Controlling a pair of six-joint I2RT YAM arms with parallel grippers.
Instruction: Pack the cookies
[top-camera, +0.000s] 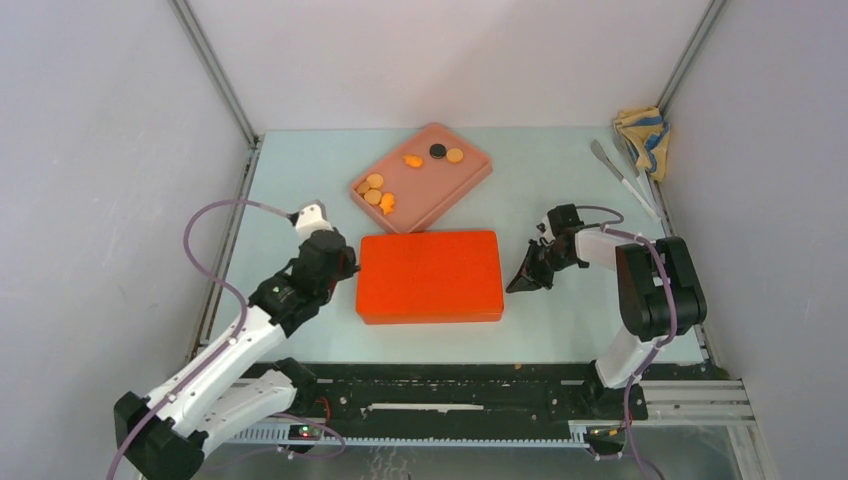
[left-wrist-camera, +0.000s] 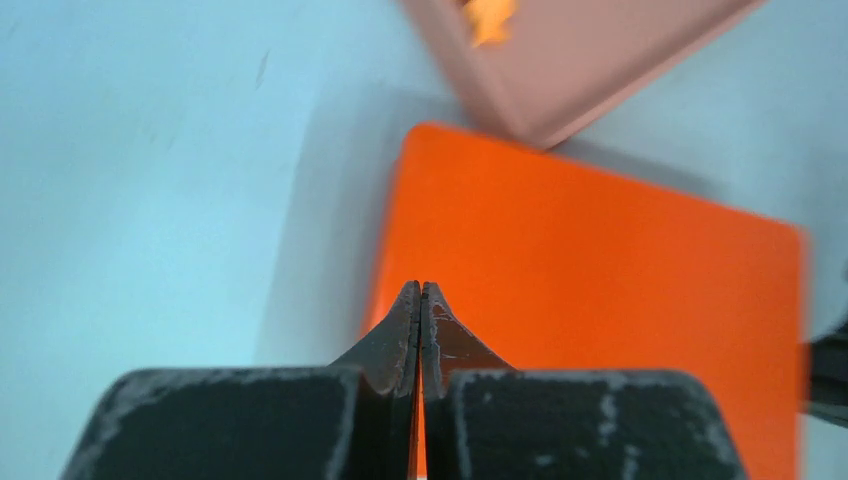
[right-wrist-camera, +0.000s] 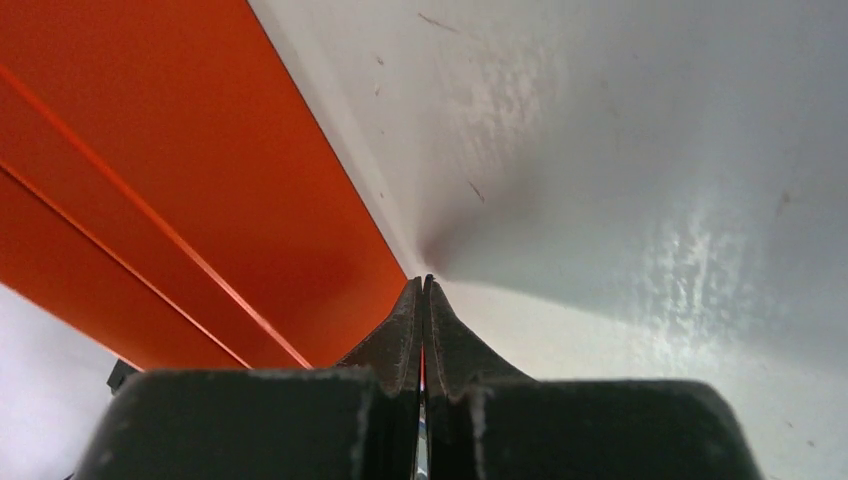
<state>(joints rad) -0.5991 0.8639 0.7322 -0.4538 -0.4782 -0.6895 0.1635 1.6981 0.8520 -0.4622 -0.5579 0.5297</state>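
Several cookies (top-camera: 375, 181), mostly orange with one black (top-camera: 437, 151), lie in a pink tray (top-camera: 455, 190) at the back middle of the table. A closed orange box (top-camera: 430, 275) lies just in front of the tray. My left gripper (top-camera: 351, 269) is shut and empty at the box's left edge; in the left wrist view its tips (left-wrist-camera: 421, 288) sit over the box (left-wrist-camera: 600, 300), with the tray (left-wrist-camera: 560, 80) and one orange cookie (left-wrist-camera: 488, 18) beyond. My right gripper (top-camera: 516, 286) is shut and empty, low at the box's right edge; in the right wrist view its tips (right-wrist-camera: 422, 281) rest by the box side (right-wrist-camera: 200, 190).
A yellow and blue cloth (top-camera: 642, 135) lies bunched in the back right corner. Two long thin utensils (top-camera: 622, 178) lie beside it near the right wall. Grey walls close in the table on the left, back and right.
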